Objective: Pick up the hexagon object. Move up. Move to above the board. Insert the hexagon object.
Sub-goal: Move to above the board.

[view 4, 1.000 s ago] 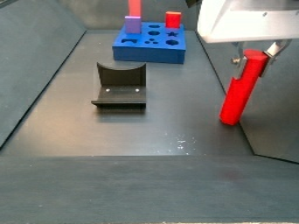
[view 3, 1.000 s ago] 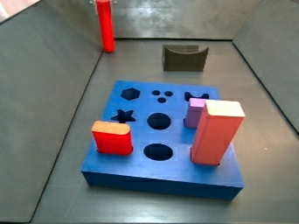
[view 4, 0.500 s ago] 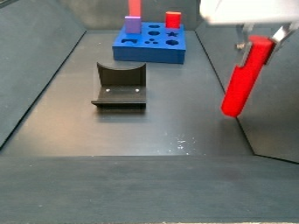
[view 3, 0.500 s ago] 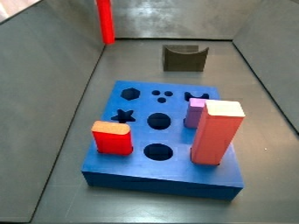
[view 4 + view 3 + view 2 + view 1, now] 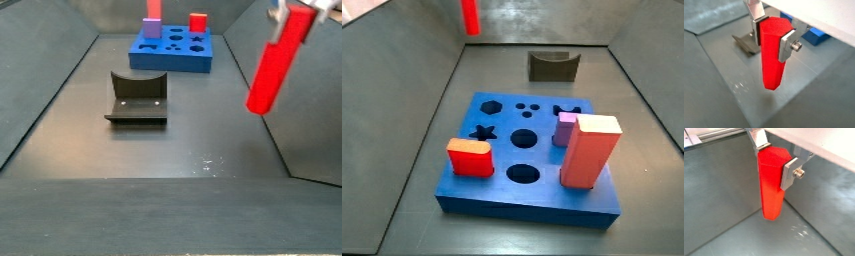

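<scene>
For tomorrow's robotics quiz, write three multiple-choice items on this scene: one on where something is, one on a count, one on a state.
1. Where is the hexagon object?
A. In the gripper, off the floor
B. Lying on the board
C. Inside the fixture

2. How many pieces stand on the board?
A. One
B. Three
C. Five

3. What state is the board's hexagon hole in?
A. Filled
B. Empty
C. Covered by the gripper

Answers:
1. A, both wrist views show the fingers clamping it above the floor.
2. B, a side view shows an orange block, a salmon pillar and a purple piece.
3. B, it shows as an open dark hole.
</scene>
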